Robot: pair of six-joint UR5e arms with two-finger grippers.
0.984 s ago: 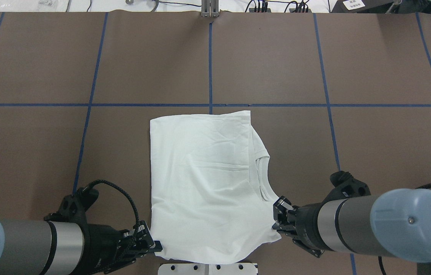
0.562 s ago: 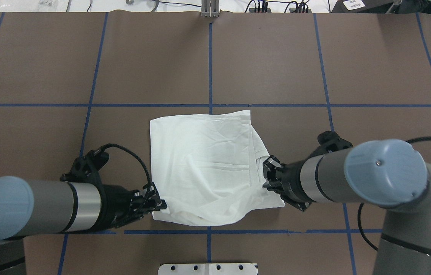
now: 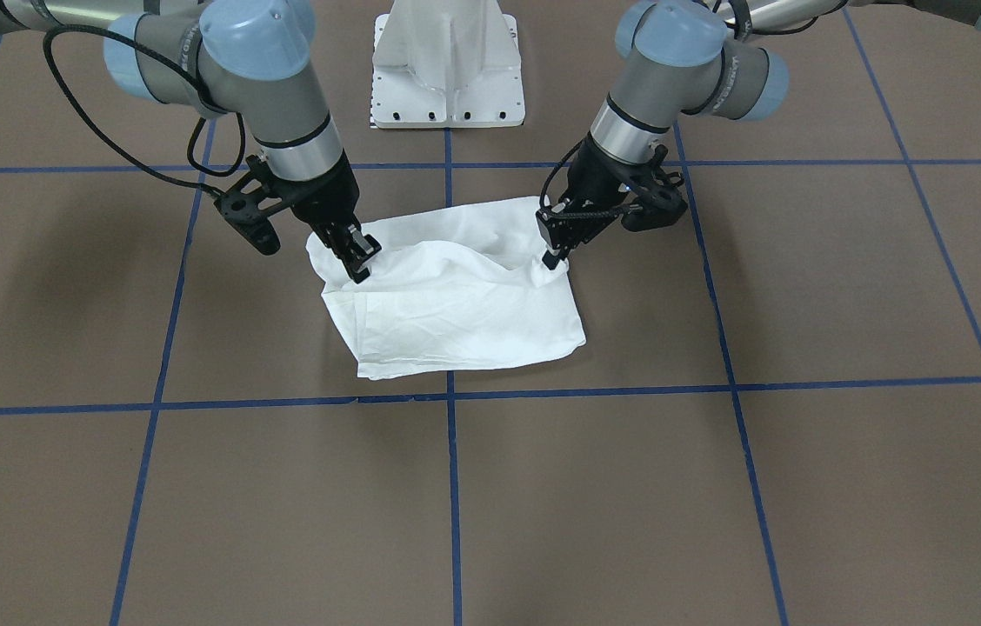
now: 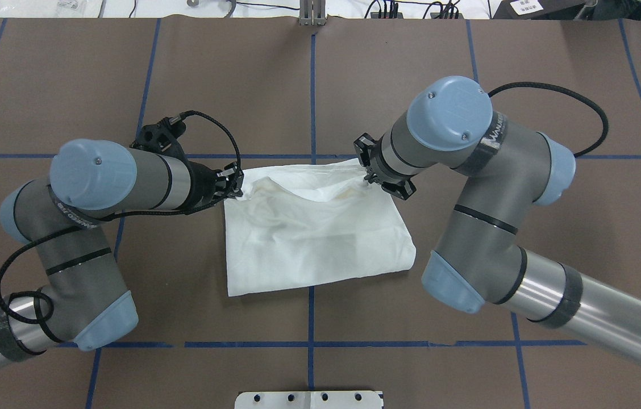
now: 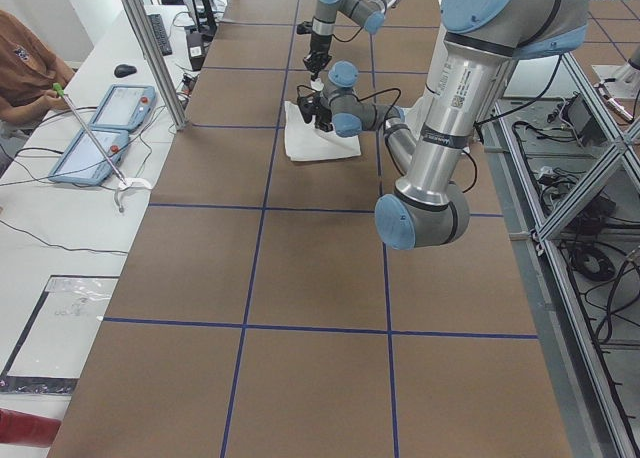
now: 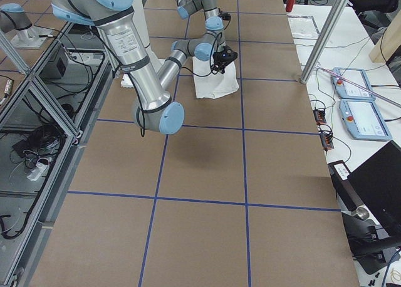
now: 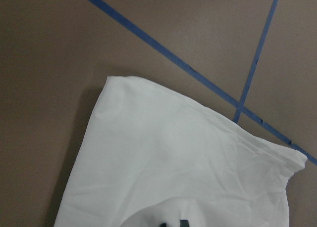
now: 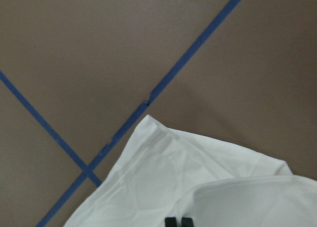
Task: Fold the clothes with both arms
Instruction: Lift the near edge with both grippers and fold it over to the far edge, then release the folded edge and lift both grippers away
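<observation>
The white T-shirt (image 4: 315,238) lies in the middle of the brown table, doubled over on itself, and also shows in the front-facing view (image 3: 456,317). Its collar and text are hidden. My left gripper (image 4: 236,188) is shut on the shirt's lifted left corner, seen at the right in the front-facing view (image 3: 553,254). My right gripper (image 4: 367,175) is shut on the lifted right corner, seen at the left in the front-facing view (image 3: 360,263). Both hold the cloth a little above the shirt's far edge. Each wrist view shows white cloth (image 7: 188,157) (image 8: 198,187) below closed fingertips.
The white metal pedestal (image 4: 309,399) stands at the table's near edge between the arm bases, also visible in the front-facing view (image 3: 447,61). Blue tape lines (image 4: 312,102) grid the table. Operator tablets (image 5: 100,128) lie on a side bench.
Both grippers have carried the shirt's near corners away from the robot, over the cloth to its far edge. The shirt now lies shorter, folded over itself.
</observation>
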